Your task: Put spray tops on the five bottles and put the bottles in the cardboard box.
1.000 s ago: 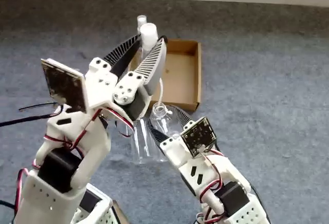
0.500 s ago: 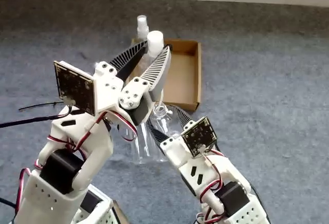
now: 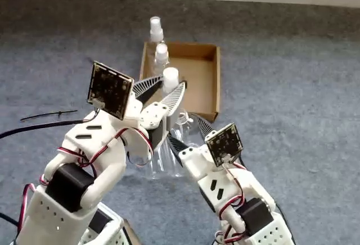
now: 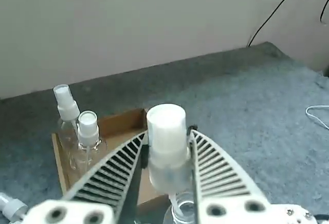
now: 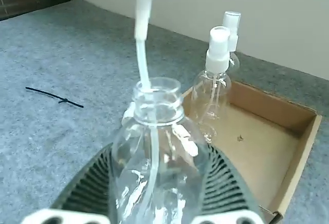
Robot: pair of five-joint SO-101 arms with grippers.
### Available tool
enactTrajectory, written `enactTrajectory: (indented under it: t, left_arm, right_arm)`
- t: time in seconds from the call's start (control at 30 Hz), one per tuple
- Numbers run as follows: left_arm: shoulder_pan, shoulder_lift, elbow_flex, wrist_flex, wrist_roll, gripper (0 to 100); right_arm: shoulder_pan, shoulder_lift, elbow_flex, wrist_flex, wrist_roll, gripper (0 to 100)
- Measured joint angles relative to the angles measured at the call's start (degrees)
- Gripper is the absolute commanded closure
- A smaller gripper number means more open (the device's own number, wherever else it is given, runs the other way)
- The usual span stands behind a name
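My left gripper [image 3: 169, 85] [image 4: 167, 137] is shut on a white spray top [image 3: 170, 78] [image 4: 166, 147], held upright above a clear open bottle [image 3: 179, 125] [image 5: 157, 152]. The top's dip tube [image 5: 143, 54] reaches down into the bottle's neck, while the cap itself stays well above the rim. My right gripper [image 3: 181, 128] [image 5: 159, 158] is shut on that bottle's body, just in front of the cardboard box [image 3: 197, 82] [image 5: 259, 149]. A bottle with a spray top [image 3: 161, 54] [image 5: 215, 80] stands in the box's far left corner. Another capped bottle [image 3: 156, 28] [image 5: 231, 24] stands inside the box.
More clear bottles without tops [image 3: 154, 159] stand on the grey carpet under my left arm. A black cable tie [image 3: 48, 116] [image 5: 54, 96] lies on the carpet to the left. The carpet to the right of the box is open.
My left gripper has come down with the spray top, bringing its tube into the held bottle's neck. The right arm has hardly moved.
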Motion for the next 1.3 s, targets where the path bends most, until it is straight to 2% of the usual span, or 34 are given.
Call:
enactTrajectory:
  t: [0.3,0.5,0.57,0.83,1.0,1.17,1.3]
  left_arm:
    - [0.1,0.0,2.5,1.6,-0.7,99]
    - [0.3,0.0,6.2,2.1,-10.8,78]
    - [0.2,0.0,6.0,4.3,-11.9,76]
    - [-0.4,0.0,-3.0,13.5,-12.7,78]
    - [-0.4,-0.1,-9.5,13.6,-12.7,79]
    - [-0.5,-0.6,-10.3,13.6,-12.7,79]
    - [-4.0,0.0,-10.1,10.8,-12.7,79]
  right_arm:
    - [0.0,0.0,0.0,0.0,-0.2,99.5]
    - [0.0,0.0,0.1,0.0,-0.2,99.5]
    - [0.0,0.0,0.0,0.0,-0.2,99.5]
    - [0.4,-0.1,0.0,0.0,-0.2,99.5]
    - [0.4,-0.1,0.0,0.0,-0.2,99.5]
    - [0.4,-0.1,0.0,0.0,-0.2,99.5]
    - [0.4,-0.1,0.0,0.0,-0.2,99.5]
